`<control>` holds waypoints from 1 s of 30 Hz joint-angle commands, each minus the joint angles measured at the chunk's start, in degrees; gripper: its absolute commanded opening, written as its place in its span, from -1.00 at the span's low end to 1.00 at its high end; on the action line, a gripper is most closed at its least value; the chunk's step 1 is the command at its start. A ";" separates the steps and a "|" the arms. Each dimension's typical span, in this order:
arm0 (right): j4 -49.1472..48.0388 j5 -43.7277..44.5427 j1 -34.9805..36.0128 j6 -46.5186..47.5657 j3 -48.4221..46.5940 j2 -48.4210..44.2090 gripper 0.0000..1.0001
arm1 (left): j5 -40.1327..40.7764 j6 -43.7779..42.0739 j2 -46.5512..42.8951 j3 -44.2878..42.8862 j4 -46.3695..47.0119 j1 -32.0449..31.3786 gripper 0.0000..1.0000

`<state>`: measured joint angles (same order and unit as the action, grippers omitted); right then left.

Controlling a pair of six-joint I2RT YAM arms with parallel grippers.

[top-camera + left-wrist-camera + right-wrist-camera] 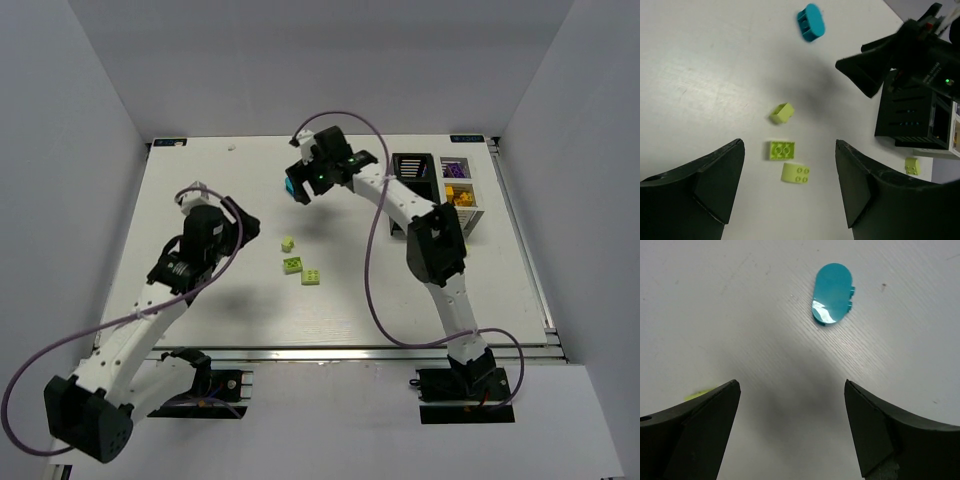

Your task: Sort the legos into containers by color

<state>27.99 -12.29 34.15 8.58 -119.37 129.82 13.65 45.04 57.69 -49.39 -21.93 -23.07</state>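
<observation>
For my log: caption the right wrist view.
Open right end effector poised over a teal lego on the table.

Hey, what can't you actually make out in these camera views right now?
Top view: black bin interior is too dark to show any contents.
Top view: bricks in the white tray are too small to count.
Top view: teal brick sits partly under the right tool.
Right wrist view: lime brick is mostly hidden behind the tool's finger.

readable text: none | right arm: small white print, too blurred to make out
</observation>
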 commanded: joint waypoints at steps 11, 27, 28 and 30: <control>-13.65 14.66 3.73 -10.43 -14.49 15.98 0.78 | 6.83 9.98 -14.98 5.44 -11.11 -0.05 0.67; -21.57 16.25 4.17 -10.07 -18.44 24.17 0.51 | 8.06 9.36 -12.34 1.84 -12.78 -0.05 0.68; -21.66 16.25 4.08 -10.16 -17.92 24.34 0.46 | 8.06 9.54 -12.77 2.01 -12.87 -0.05 0.68; -21.75 16.25 3.99 -10.16 -17.83 24.43 0.26 | 7.88 10.33 -13.22 2.89 -12.87 -0.05 0.68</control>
<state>9.58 3.03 38.04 -1.15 -135.83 154.08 20.58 54.35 45.82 -45.19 -33.52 -23.05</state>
